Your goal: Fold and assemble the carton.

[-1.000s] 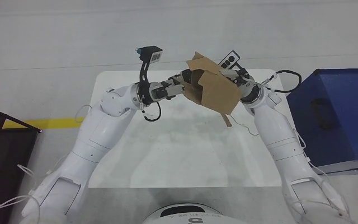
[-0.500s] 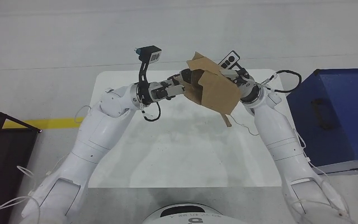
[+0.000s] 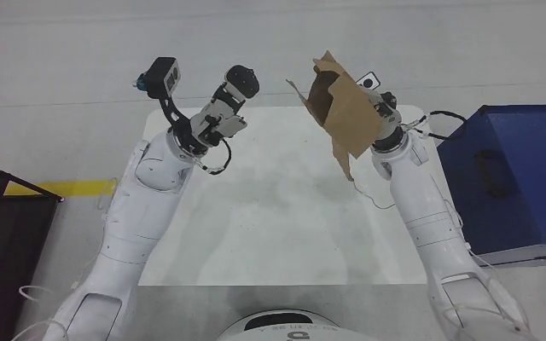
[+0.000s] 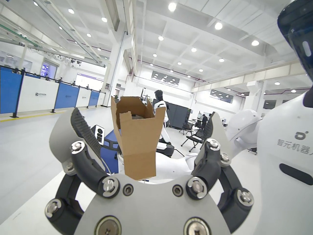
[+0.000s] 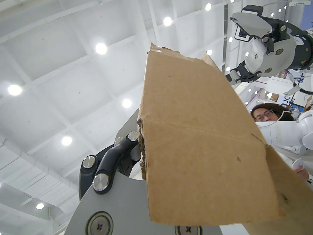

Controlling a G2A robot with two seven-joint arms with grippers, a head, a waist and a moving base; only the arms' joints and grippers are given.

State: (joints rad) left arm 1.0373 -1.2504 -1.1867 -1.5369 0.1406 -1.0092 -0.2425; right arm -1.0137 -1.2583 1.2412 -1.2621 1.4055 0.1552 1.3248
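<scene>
While clamping one wall of the carton (image 3: 345, 111) in the right end effector (image 3: 382, 104), holds it up over the far right corner of the worktop (image 3: 281, 230). Grips beside a side crease, judging by the right wrist view. Has the left end effector (image 4: 145, 123) spread wide with nothing between the pads (image 4: 80, 125), raised over the far left of the worktop, well apart from the carton and aimed toward it. Shows the carton tilted, opened into a rough four-sided sleeve, with the dark inside showing at the raised end. Leaves the flaps at that end standing loose and ragged, none turned in. Leaves one flap dangling at the lower end, not tucked. Looks roughly partway. Counts the squaring-up of the body as done or nearly; counts both ends as open and yet to close. Calls for folding the flaps in at one end to make a bottom, then probably setting the carton down on the worktop and closing the other end. Needs the left end effector for that, going by its free, open stance. Cannot tell whether the creases are fully pressed or any flap torn. Ignores a blue bin (image 3: 503, 162) just off the right side of the worktop.
</scene>
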